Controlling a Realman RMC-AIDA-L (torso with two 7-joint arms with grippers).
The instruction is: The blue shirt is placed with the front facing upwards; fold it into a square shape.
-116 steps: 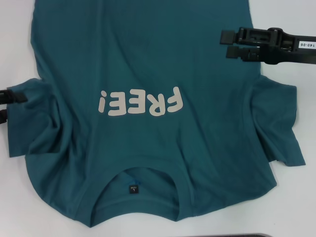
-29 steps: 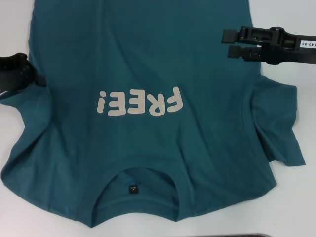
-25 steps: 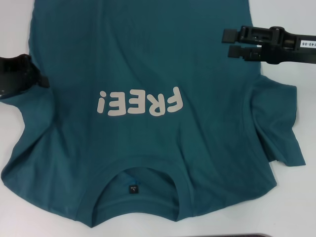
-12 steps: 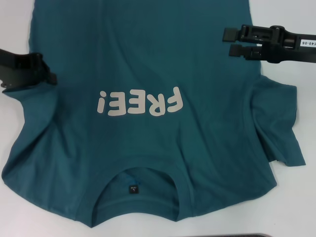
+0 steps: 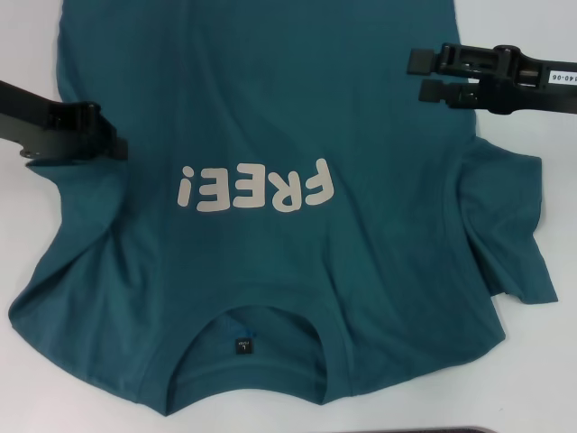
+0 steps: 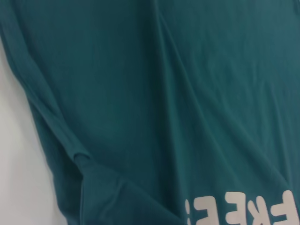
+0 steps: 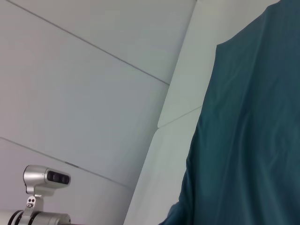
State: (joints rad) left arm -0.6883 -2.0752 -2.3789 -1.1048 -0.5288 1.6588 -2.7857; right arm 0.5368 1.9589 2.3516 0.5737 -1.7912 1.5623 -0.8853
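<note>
Over the shirt, left gripper has carried the sleeve inward, jaws unreadable; right gripper, spread, waits.

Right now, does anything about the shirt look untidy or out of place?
Yes. The blue shirt is not flat: its right sleeve lies bunched and creased, and folds run under the left tool. The right tool hovers at the other side edge.
</note>
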